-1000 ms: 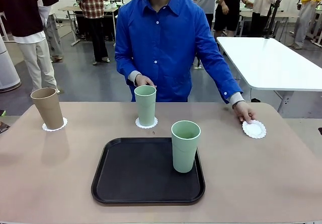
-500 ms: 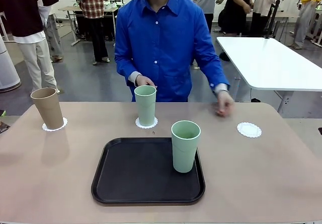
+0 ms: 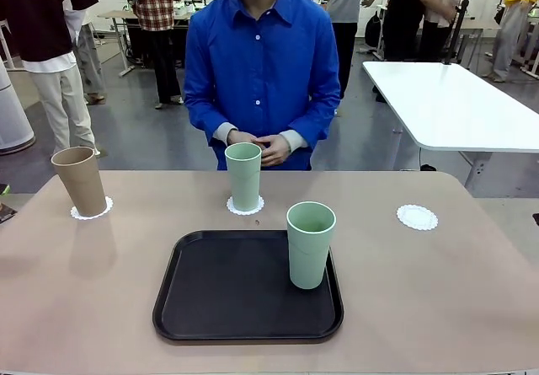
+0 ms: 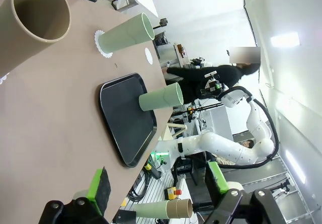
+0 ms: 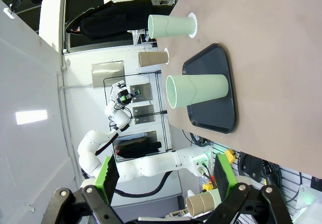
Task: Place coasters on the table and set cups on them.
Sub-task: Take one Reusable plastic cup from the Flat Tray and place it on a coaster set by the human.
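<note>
Left tool: released, jaws spread wide, nothing between the green pads. It sits back on the robot's side, and the tan cup is the nearest thing to it. Right tool: also released and empty, well back from the tray and cups.

Counter layout, front view:
- tan cup: upright at far left on the left coaster, whose lacy edge shows around the cup's base.
- far mint cup: upright at far centre on the centre coaster, just beyond the far edge of the tray.
- near mint cup: upright on the black tray, in its right half near the right rim, resting on the tray surface itself.
- bare coaster: flat on the counter at far right, well apart from all three cups.

The person in the blue shirt stands at the far side with hands clasped together behind the far mint cup's rim, off the counter. I cannot tell whether they touch the cup.

Left wrist view: the tan cup is close in with its mouth open toward the camera, and the tray and both mint cups lie beyond it. Right wrist view: the bare coaster is at the top edge, and the tray with the near mint cup is mid-frame.

A white table stands behind, to the right.
</note>
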{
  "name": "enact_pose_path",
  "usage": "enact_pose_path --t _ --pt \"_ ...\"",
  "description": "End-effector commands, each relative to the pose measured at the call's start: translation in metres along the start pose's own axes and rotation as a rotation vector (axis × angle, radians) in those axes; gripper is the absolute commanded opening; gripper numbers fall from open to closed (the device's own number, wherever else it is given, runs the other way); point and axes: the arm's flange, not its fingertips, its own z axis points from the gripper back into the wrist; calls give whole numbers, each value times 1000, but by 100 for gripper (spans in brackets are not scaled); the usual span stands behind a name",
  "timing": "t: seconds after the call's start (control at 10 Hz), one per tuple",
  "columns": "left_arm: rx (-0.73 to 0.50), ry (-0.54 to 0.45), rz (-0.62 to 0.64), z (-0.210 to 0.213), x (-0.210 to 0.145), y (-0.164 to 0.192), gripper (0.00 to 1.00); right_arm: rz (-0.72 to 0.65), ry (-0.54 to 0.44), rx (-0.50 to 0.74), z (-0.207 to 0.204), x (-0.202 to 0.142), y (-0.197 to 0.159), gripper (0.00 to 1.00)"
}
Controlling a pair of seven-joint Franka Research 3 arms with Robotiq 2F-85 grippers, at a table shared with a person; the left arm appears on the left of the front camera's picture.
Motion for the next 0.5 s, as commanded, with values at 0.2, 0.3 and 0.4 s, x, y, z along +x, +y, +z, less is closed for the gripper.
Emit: enact_pose_path --t 0.2,0.3,0.4 --pt "-8 2 -3 2 1 -1 100 8 -2 21 -1 0 1 100" --pt "-8 2 -3 2 1 -1 100 0 0 0 0 0 0 100" --pt "-8 2 -3 2 1 -1 100 197 156 -94 -12 17 23 100"
